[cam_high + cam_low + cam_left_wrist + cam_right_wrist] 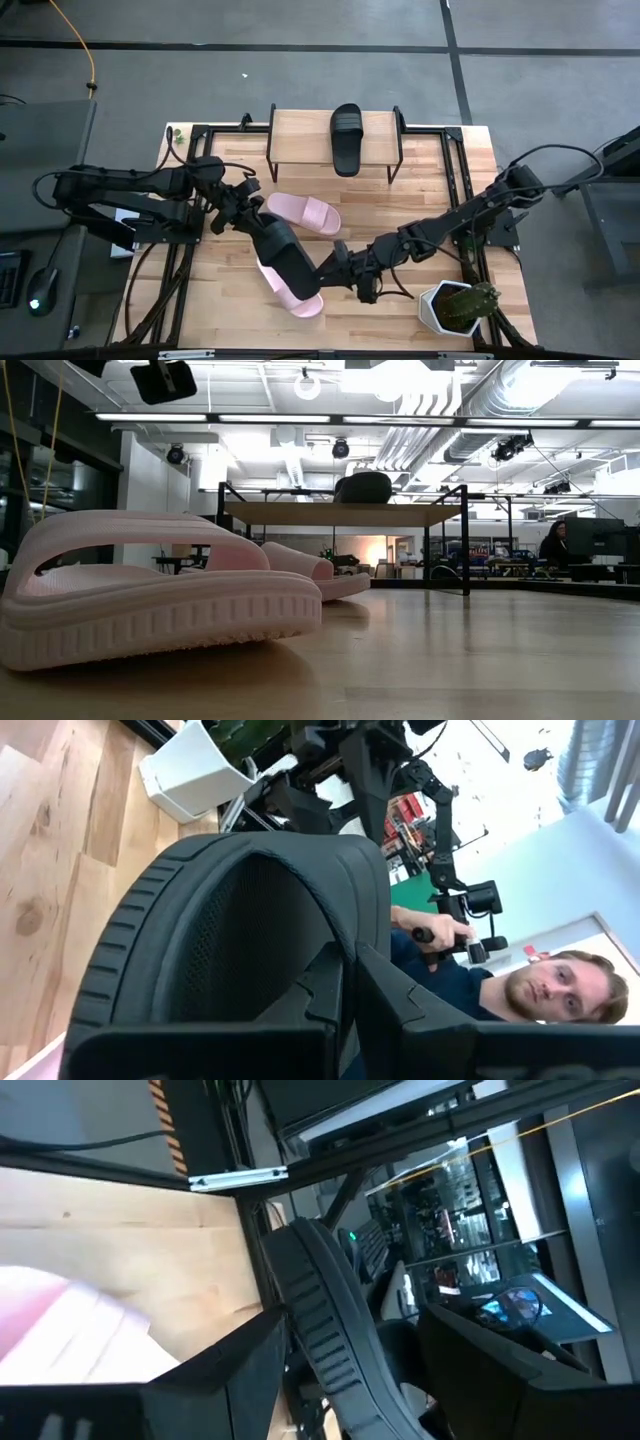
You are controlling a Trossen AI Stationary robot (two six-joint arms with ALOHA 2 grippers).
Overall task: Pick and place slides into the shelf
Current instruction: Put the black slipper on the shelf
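One black slide [346, 138] lies sole down on the shelf [300, 140] at the table's far side. The second black slide [283, 250] hangs between both grippers over the near pink slide [293, 292]. That pink slide fills the low view's left [150, 610], sole on the table. The other pink slide [305, 213] rests flat nearer the shelf. My left gripper [258, 222] is shut on the held slide's far-left end. My right gripper [335, 265] is part open around its near-right end. My left gripper comes at the black slide from the table's left. Its fingers [330, 1010] close on the slide's end [300, 950], the ribbed rim and textured face running away from the wrist camera; the slide is lifted clear of the table. The gripper hides the exact hold. My right gripper reaches from the table's right, roughly level. The black slide's ribbed sole edge [325, 1330] stands between its two fingers [230, 1365], not yet pinched. The slide is off the table, tilted on edge.
A white pot with a green plant [455, 305] stands at the near right corner, close to the right arm. Black frame rails [465, 180] run along both table sides. A person [545, 985] shows beyond the table. Bare wood lies to the right of the shelf's legs.
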